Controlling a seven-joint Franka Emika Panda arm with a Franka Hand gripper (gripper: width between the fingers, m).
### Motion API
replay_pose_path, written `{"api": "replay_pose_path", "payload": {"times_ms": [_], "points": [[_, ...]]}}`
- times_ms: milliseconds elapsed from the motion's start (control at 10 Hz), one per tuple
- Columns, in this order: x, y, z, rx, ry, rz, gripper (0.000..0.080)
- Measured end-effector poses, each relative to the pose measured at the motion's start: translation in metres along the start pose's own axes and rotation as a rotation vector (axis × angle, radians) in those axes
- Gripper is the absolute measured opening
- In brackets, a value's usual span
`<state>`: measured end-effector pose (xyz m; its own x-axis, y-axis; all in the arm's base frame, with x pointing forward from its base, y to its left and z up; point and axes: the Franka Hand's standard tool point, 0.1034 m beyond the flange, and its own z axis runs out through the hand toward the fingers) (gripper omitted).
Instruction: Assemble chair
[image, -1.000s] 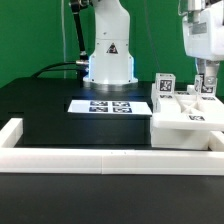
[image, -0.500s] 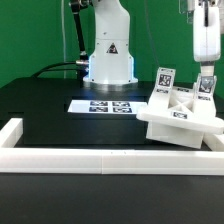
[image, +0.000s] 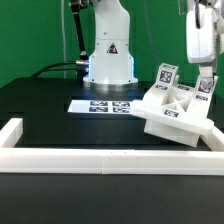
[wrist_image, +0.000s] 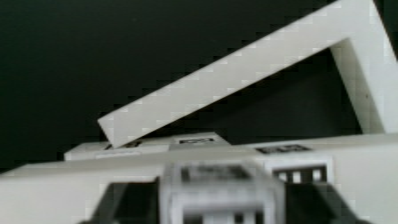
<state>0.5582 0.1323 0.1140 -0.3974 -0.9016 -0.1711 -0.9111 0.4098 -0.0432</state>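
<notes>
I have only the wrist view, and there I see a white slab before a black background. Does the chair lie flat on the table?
Observer: No. In the exterior view the chair is tilted; its side at the exterior view's left stands higher.
Operator: Where does the end effector hold it?
Observer: The end effector is shut on an upright post at the chair's side toward the exterior view's right.
Operator: Is something else near the chair?
Observer: The marker board lies flat, toward the exterior view's left of it.
</notes>
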Motion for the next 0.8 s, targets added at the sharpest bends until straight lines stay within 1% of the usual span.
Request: {"api": "replay_pose_path", "payload": {"times_ms": [100,200,300,400,600,800], "points": [[0.0,0.0,0.0,0.0,0.0,0.0,0.0471],[-0.001,0.0,-0.001,0.001,-0.002,0.0,0.0587],[-0.001,0.0,-0.001,0.001,-0.002,-0.001,0.0587],[-0.001,0.0,-0.002,0.002,-0.003,-0.006,0.0636],[-0.003,0.0,-0.007,0.005,-0.01,-0.013,0.0647],[-0.011,0.003,-0.018,0.013,-0.03,-0.02,0.0649]]}}
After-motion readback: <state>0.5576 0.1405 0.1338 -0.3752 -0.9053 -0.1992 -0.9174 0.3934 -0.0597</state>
